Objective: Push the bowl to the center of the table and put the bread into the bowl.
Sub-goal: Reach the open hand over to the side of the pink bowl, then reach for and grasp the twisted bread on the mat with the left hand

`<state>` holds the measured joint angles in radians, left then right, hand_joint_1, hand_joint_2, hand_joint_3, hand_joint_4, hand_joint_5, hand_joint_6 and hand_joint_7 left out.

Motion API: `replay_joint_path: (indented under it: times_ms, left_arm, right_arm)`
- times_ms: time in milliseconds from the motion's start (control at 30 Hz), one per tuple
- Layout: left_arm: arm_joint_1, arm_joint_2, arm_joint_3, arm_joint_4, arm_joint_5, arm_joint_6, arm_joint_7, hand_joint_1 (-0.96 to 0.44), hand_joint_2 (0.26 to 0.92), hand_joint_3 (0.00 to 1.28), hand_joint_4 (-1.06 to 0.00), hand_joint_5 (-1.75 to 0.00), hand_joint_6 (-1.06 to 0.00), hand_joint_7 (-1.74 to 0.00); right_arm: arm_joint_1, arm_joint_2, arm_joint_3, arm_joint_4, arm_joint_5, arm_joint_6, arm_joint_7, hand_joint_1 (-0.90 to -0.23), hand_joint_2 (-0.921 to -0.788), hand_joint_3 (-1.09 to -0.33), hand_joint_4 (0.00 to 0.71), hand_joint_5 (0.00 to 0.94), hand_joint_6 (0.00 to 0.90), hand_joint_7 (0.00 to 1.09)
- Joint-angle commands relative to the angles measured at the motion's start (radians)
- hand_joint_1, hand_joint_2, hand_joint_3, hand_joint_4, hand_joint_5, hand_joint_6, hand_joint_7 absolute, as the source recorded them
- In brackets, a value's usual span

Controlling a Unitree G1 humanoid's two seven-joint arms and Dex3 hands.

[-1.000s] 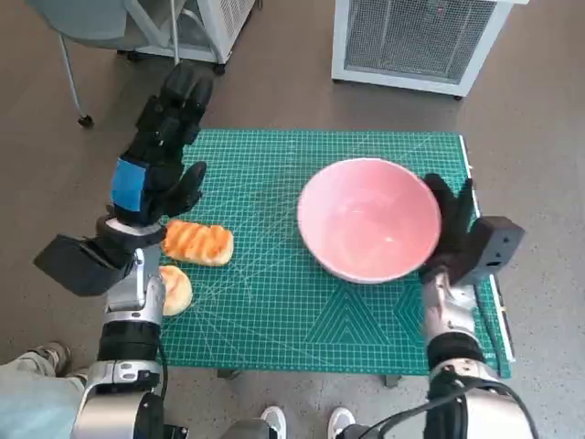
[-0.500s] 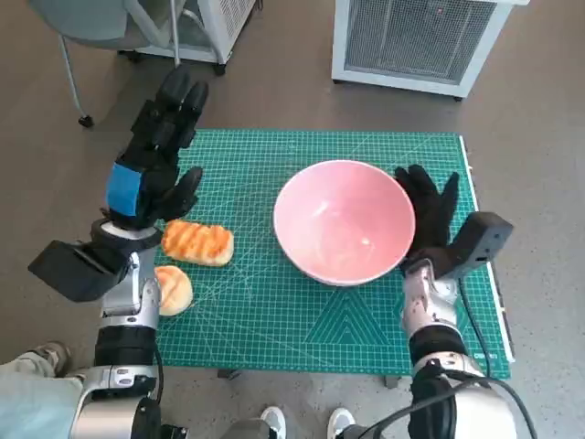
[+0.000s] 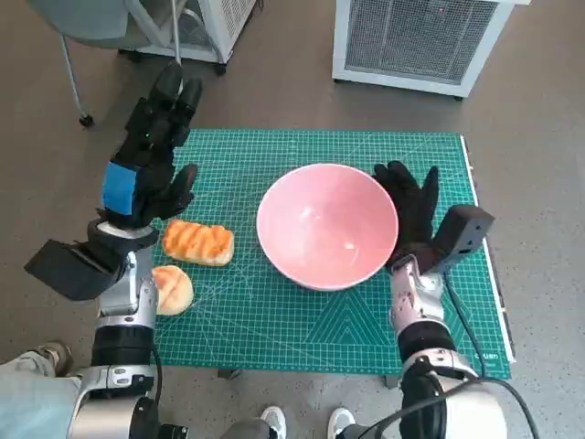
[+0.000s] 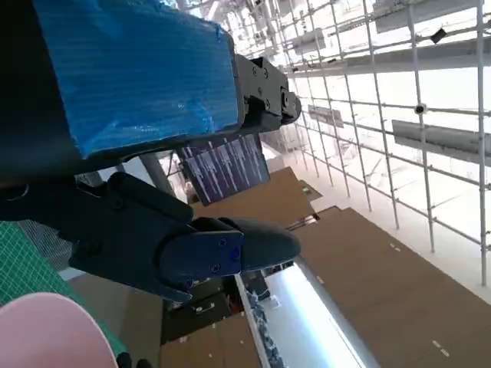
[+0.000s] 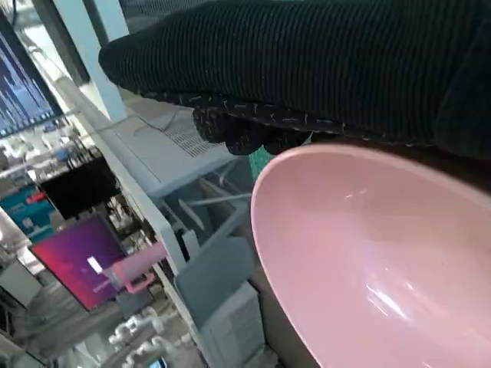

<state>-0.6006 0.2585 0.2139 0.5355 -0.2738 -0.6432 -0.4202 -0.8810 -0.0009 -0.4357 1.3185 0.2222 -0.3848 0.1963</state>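
Right fingers [image 3: 409, 187]: spread flat and upright against the outer wall of the bowl [image 3: 327, 224]; they grasp nothing.
Right hand [image 3: 411, 212]: gloved palm pressed to the bowl's right side, released rather than clenched; in the right wrist view the glove [image 5: 322, 69] lies along the pink rim [image 5: 307, 230].
Left fingers [image 3: 163, 110]: extended and apart, pointing away from the robot, clear of the mat [image 3: 274, 302]; nothing is in them.
Left hand [image 3: 146, 169]: raised above the mat's left edge, blue tape [image 3: 121, 187] facing up, thumb out toward the bowl; it holds nothing.
Bowl: pink, upright, on the green mat near its middle, slightly right of centre; nothing lies in it.
Bread [image 3: 196, 242]: striped loaf on the mat's left part, just below the left hand, well apart from the bowl.
Bun [image 3: 172, 289]: round, pale, just beside the bread at the mat's left edge, partly behind the left forearm [image 3: 123, 293].
Surroundings: white mesh-fronted units [image 3: 416, 41] stand on the floor beyond the table; shoes [image 3: 306, 422] show at the near edge.
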Motion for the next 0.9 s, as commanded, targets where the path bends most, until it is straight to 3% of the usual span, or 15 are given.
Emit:
replay_joint_path:
  times_ms: [33,167,233,333,433,500,600,700,900]
  left_arm:
    - [0.007,-0.003,-0.002,0.011,0.015,-0.006,0.009,-0.70,0.921,0.48,-0.20,0.00,-0.20,0.00]
    - [0.008,-0.008,-0.006,0.012,0.016,-0.003,0.012,-0.70,0.921,0.47,-0.20,0.00,-0.21,0.00]
    - [0.009,-0.011,-0.008,0.009,0.016,-0.001,0.013,-0.70,0.921,0.47,-0.20,0.00,-0.20,0.00]
    - [0.013,-0.015,-0.012,-0.007,0.015,0.007,0.015,-0.71,0.921,0.47,-0.20,0.00,-0.20,0.00]
    - [0.015,-0.017,-0.015,-0.021,0.013,0.014,0.016,-0.71,0.921,0.47,-0.21,0.00,-0.20,0.00]
    - [0.012,-0.022,-0.020,-0.033,0.013,0.021,0.018,-0.71,0.921,0.47,-0.21,-0.01,-0.19,0.00]
    - [0.007,-0.027,-0.024,-0.042,0.014,0.026,0.020,-0.71,0.921,0.47,-0.21,-0.01,-0.19,0.00]
    - [-0.003,-0.039,-0.037,-0.061,0.017,0.031,0.024,-0.71,0.921,0.47,-0.21,0.00,-0.19,0.00]
    - [-0.018,-0.045,-0.056,-0.094,0.021,0.043,0.025,-0.72,0.921,0.47,-0.21,0.00,-0.19,0.00]
  right_arm:
    - [0.004,-0.020,0.016,0.013,-0.022,0.024,0.008,-0.665,-0.921,-0.820,0.291,0.014,0.213,0.33]
    - [0.003,-0.047,0.042,0.009,-0.055,0.011,-0.011,-0.666,-0.921,-0.817,0.296,0.015,0.213,0.32]
    - [0.001,-0.061,0.069,0.005,-0.089,-0.011,-0.039,-0.661,-0.921,-0.816,0.297,0.014,0.215,0.32]
    - [-0.005,-0.090,0.126,-0.015,-0.158,-0.083,-0.098,-0.648,-0.921,-0.819,0.294,0.011,0.216,0.32]
    - [-0.011,-0.106,0.159,-0.037,-0.192,-0.161,-0.127,-0.643,-0.921,-0.817,0.283,0.005,0.212,0.32]
    - [-0.018,-0.118,0.168,-0.078,-0.187,-0.251,-0.084,-0.677,-0.921,-0.801,0.283,0.005,0.215,0.33]
    - [-0.021,-0.129,0.176,-0.117,-0.173,-0.331,-0.028,-0.705,-0.921,-0.796,0.271,0.002,0.202,0.33]
    - [-0.017,-0.133,0.183,-0.198,-0.134,-0.434,0.066,-0.727,-0.921,-0.792,0.267,0.001,0.148,0.42]
    - [0.013,-0.134,0.218,-0.359,-0.066,-0.503,0.202,-0.736,-0.921,-0.800,0.266,0.001,0.062,0.60]
